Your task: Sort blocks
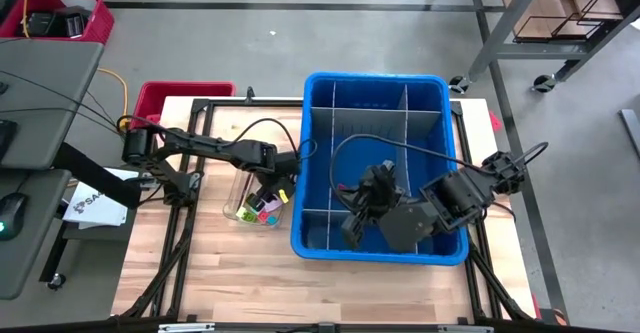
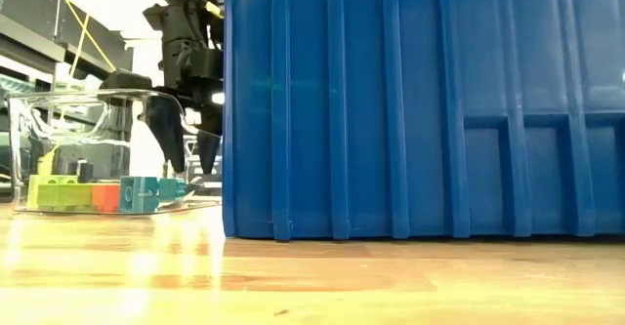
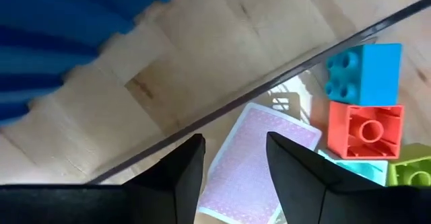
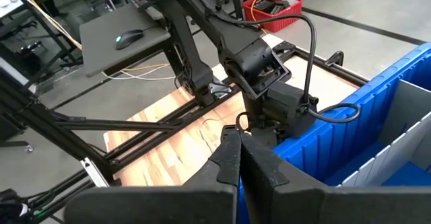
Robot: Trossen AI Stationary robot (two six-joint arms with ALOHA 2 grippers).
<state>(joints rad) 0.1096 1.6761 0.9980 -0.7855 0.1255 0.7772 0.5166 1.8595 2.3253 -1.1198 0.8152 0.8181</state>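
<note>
1. My left gripper (image 3: 232,160) hangs inside the clear container (image 2: 59,110) beside the blue bin's (image 1: 375,168) left wall, fingers parted above a pink card (image 3: 252,160), not gripping it.
2. My right gripper (image 4: 239,160), shut and empty, waits over the bin's front edge.
3. At the container's front edge I count five blocks (image 2: 103,193): two green, one orange, two teal.

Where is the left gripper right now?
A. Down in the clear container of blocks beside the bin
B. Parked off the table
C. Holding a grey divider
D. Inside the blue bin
A: the left gripper hangs open inside the clear container, above a pink card, next to the blue bin.
</note>
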